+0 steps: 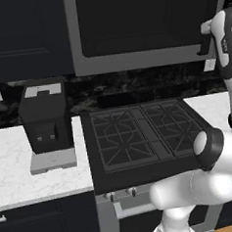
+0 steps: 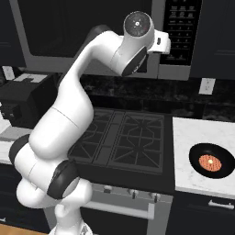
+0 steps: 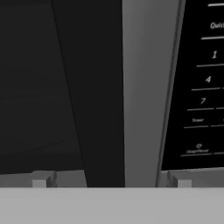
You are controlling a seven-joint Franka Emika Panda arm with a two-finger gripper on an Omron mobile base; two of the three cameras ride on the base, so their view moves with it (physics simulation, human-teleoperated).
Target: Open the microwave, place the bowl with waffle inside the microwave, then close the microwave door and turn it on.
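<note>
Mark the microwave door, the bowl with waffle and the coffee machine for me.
microwave door [image 2: 82, 32], right base view, dark glass window.
bowl with waffle [image 2: 211, 163], right base view, on the waffle.
coffee machine [image 1: 43, 120], left base view, black front.

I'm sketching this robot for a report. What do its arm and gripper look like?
The arm is made of smooth, rounded white segments with dark grey to black bands at the joints. One joint near the wrist carries a round dark cap with a small red mark. The gripper ends in two small, blocky grey fingertips.
</note>
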